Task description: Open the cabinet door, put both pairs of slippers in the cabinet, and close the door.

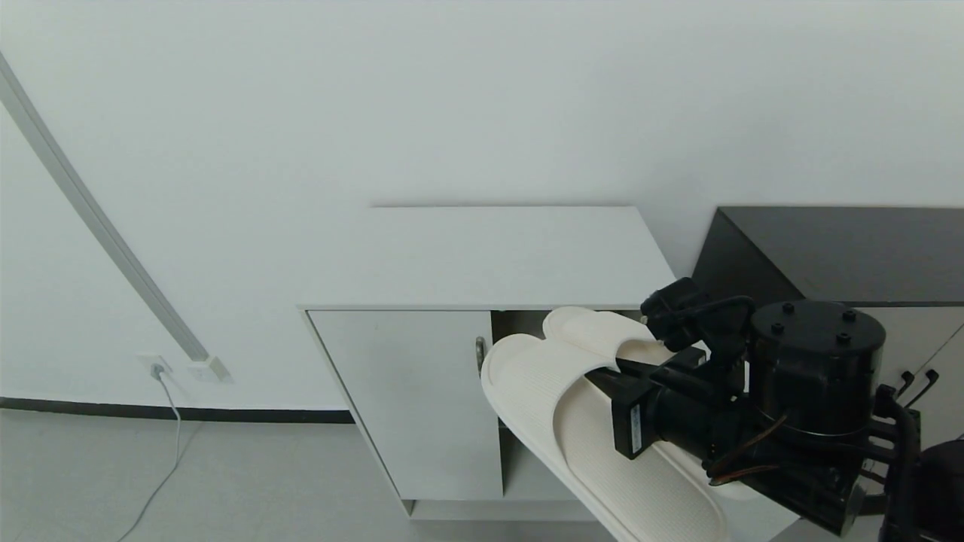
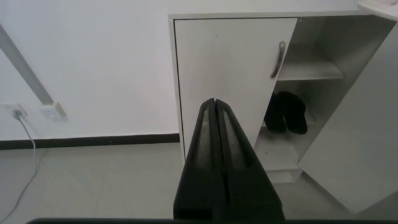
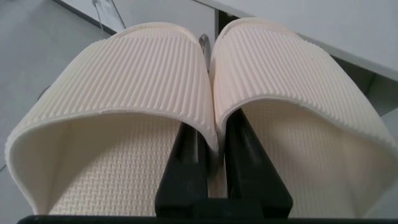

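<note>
Fingers (image 3: pixel 183 180) of the right gripper (image 3: pixel 214 152) were slid one into each of the cream ribbed foam slippers (image 3: pixel 143 74). They were closed in on the two inner walls pressed together between them, so the pair hung side by side off that arm. Fingers (image 2: pixel 202 155) of the left gripper (image 2: pixel 214 109) lay flat against each other with nothing between them, pointed toward the cabinet's closed half from well back.

The white two-door cabinet (image 1: pixel 489 256) stood on the grey floor (image 1: pixel 151 482) against a pale wall, with a dark cabinet (image 1: pixel 828 248) just beside it on the right. Its left door (image 2: pixel 236 68) was closed. Its right door (image 2: pixel 367 130) stood swung out, baring two shelves (image 2: pixel 311 68) and the lower compartment beneath them. The cream pair was in the air in front of that open half, toes toward it and not yet inside. In the head view the toes overlapped the opening and the edge of the left door. A pair of black slippers (image 2: pixel 286 112) stood on the lower shelf, near its front edge. A slim metal handle (image 2: pixel 278 59) ran upright on the left door's edge, next to the opening. A wall socket (image 1: pixel 156 367) with a grey cable plugged in sat low on the wall, well to the left.
</note>
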### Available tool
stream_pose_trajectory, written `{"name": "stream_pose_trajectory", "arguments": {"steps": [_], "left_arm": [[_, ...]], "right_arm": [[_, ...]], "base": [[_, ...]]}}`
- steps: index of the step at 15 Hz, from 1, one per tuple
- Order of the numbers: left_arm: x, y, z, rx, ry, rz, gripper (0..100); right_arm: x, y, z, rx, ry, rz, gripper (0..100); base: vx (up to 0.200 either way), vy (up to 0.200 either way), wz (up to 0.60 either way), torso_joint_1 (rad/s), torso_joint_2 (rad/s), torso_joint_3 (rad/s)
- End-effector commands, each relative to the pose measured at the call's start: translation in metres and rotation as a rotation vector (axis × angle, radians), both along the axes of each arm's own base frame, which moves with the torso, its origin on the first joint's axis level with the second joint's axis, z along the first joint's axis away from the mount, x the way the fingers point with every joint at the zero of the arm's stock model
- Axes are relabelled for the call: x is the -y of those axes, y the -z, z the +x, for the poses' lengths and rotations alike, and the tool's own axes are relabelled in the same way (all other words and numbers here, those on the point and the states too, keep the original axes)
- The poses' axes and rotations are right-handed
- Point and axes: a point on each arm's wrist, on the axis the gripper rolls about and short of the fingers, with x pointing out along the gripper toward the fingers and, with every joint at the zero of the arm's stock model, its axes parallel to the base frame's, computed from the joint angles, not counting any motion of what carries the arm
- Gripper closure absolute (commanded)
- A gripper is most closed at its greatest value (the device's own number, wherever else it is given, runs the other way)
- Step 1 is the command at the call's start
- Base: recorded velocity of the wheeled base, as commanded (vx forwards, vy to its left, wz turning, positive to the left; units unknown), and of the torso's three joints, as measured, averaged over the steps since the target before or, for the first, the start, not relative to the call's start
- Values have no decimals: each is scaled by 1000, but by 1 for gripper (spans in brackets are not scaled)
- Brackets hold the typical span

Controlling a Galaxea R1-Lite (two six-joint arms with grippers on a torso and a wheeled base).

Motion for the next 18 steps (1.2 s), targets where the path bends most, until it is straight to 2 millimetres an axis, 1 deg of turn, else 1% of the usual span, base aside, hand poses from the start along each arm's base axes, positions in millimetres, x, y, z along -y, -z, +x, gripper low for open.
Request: {"name": "stream_pose_trajectory", "arguments": {"steps": [1, 5, 7, 10, 14, 18], "left_arm": [[0, 0, 0, 0, 0, 0, 100], [0, 0, 0, -1, 0, 3, 100], [0, 0, 0, 0, -2, -1, 100], [0, 0, 0, -2, -3, -4, 100], [0, 0, 0, 0, -3, -6, 100], [0, 0, 0, 0, -3, -4, 100]], "right_arm": [[0, 1, 0, -2, 0, -3, 100], [3, -3, 1, 17, 12, 15, 100], [5, 1, 7, 12, 30, 11, 100], [9, 4, 9, 6, 46, 7, 100], [7, 8, 11, 0, 43, -8, 100], [7, 6, 11, 14, 44, 4, 100]], "base": [[0, 0, 0, -168, 398, 212], [0, 0, 0, -203, 461, 262], [0, 0, 0, -241, 559, 308], [0, 0, 0, -220, 544, 320], [0, 0, 0, -209, 530, 320], [0, 0, 0, -185, 498, 315]]}}
